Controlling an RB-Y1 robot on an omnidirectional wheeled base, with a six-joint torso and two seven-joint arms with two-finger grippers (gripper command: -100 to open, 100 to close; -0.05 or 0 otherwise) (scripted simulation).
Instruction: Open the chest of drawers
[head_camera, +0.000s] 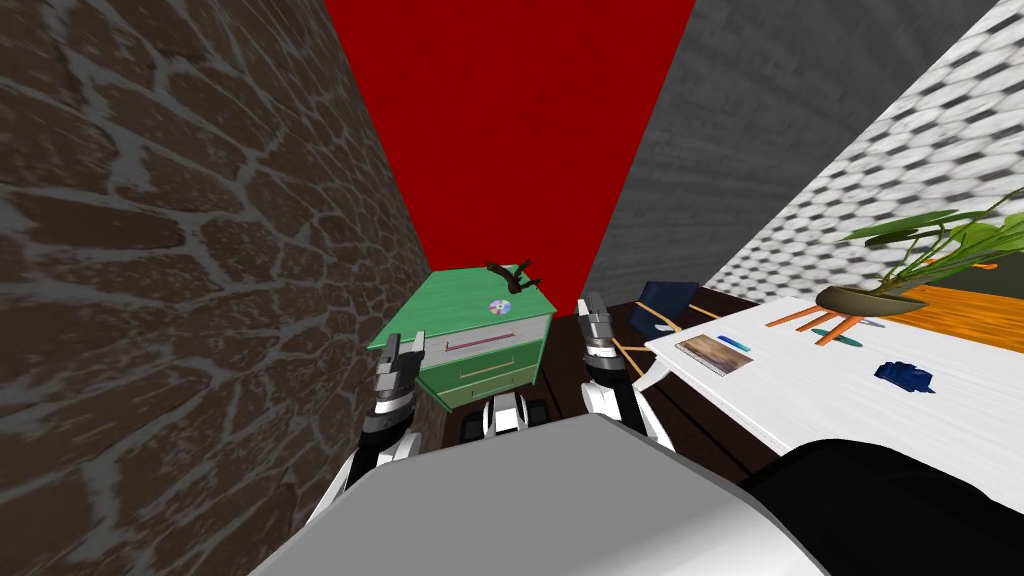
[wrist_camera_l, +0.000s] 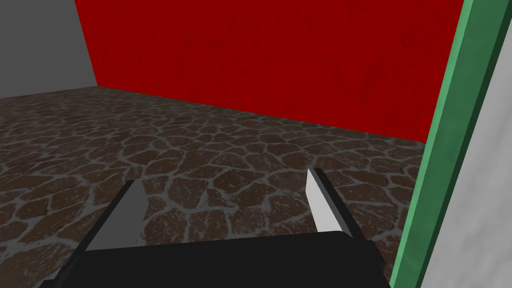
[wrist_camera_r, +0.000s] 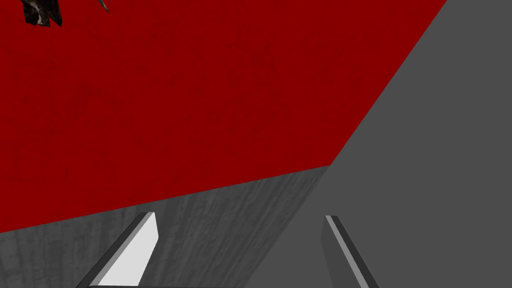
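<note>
Left tool (head_camera: 403, 343) was raised just in front of the green chest of drawers (head_camera: 480, 345), at the corner nearer the stone-patterned wall (head_camera: 150, 250). Its 2 fingers stood apart with nothing between them. From that hand's camera, the chest's green edge ran close beside 1 finger without touching it. At the chest's other side hung the right tool (head_camera: 593, 305), its fingers likewise apart and empty.

The chest stood against the red wall (head_camera: 510, 120), between the 2 tools, its drawer fronts facing me and looking shut. Its top front was pale, with a thin reddish line across it. On the chest's top lay a small shiny disc (head_camera: 500, 306) and, behind that, a dark piece of driftwood.

Off to the right stood a white worktop (head_camera: 860, 410). It carried a plant in a dark bowl (head_camera: 870, 298), a blue object (head_camera: 905, 376) and a flat brown picture (head_camera: 714, 354).
</note>
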